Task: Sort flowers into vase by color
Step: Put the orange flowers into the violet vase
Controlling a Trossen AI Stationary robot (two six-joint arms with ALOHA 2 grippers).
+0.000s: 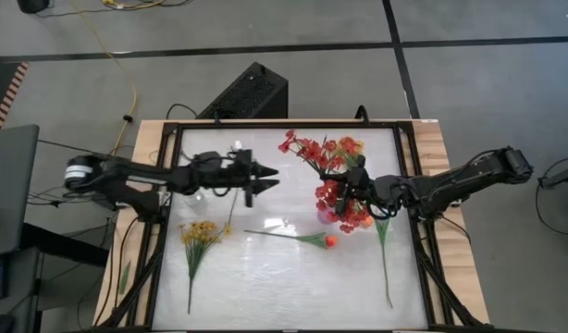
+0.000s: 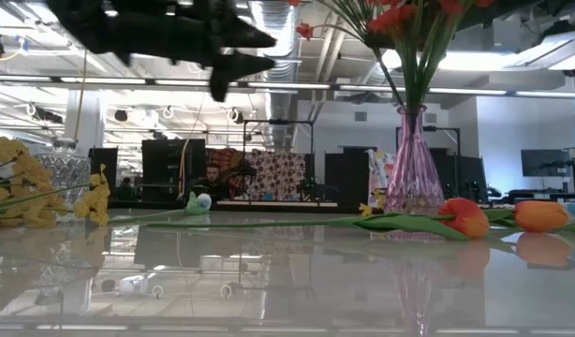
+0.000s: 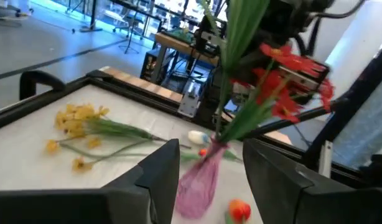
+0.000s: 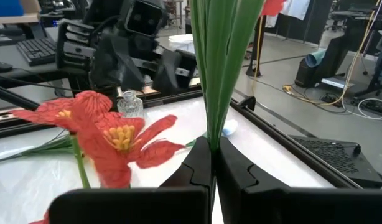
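Note:
A spray of red flowers [image 1: 332,176] stands with its green stems in the pink glass vase [image 2: 414,178] right of the table's middle. My right gripper [image 4: 211,146] is shut on those stems above the vase [image 1: 326,215]. My left gripper [image 1: 264,176] hovers open left of the vase, high over the table and facing it [image 3: 200,180]. On the table lie a yellow spray [image 1: 201,233], an orange tulip [image 1: 328,241], a second orange tulip [image 2: 542,215] and a white bud [image 2: 201,199]. A clear glass vase [image 2: 63,173] stands at the left. My right gripper pinches the bundle of green stems [image 4: 209,124] of the red flowers between its two fingers, coming level from the table's right side, with the fingers across the stems. The stems stand nearly upright, blossoms above the fingers and lower ends down in the pink vase [image 2: 414,117].
A long green stem [image 1: 386,264] lies along the table's right side, and another thin stem [image 1: 232,199] lies by my left gripper. A dark metal frame [image 1: 164,185] rims the white table top. Bare table surface shows at the near middle [image 1: 284,287].

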